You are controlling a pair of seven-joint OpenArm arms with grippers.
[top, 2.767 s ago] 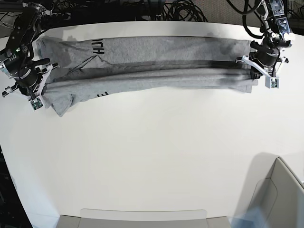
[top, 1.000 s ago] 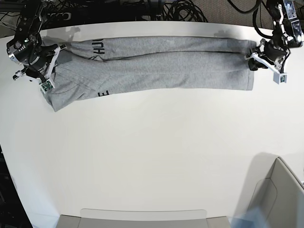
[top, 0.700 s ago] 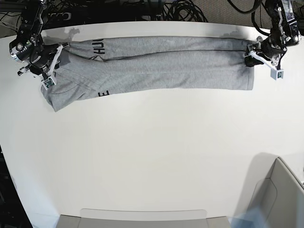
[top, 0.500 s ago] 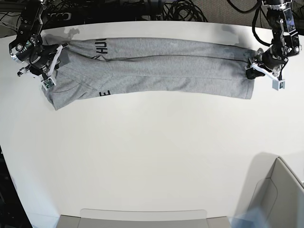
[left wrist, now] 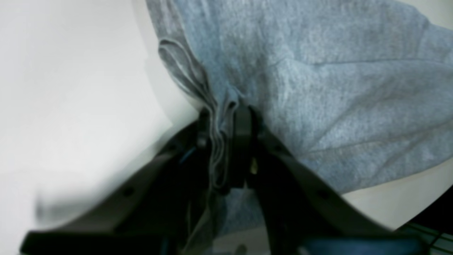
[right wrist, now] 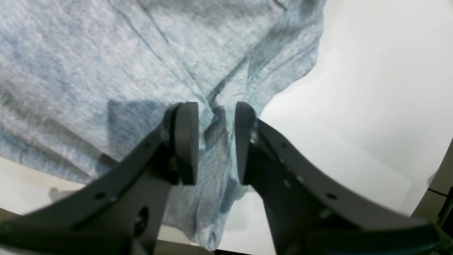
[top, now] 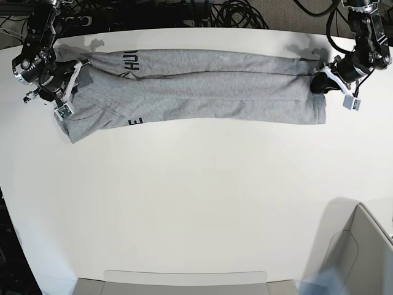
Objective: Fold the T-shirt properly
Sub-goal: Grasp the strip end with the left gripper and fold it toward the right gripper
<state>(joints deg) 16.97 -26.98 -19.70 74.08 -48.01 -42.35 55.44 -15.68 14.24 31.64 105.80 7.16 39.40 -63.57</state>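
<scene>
One T-shirt — long axis left-right, hem rightward.

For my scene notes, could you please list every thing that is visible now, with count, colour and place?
T-shirt: one, heather grey with black letters, folded into a long band across the far part of the table.
Table: one, white, fills most of the base view.
Cables: a tangle, black, behind the far edge of the table.
Box: one, grey, near corner on the base view's right; contents not visible.
Tray-like edge: one, pale grey, at the near table edge.
Left gripper: one, black, its fingers closed on bunched cloth at the shirt's end on the base view's right.
Right gripper: one, black, its fingers apart over the shirt's other end, with nothing between them.
</scene>
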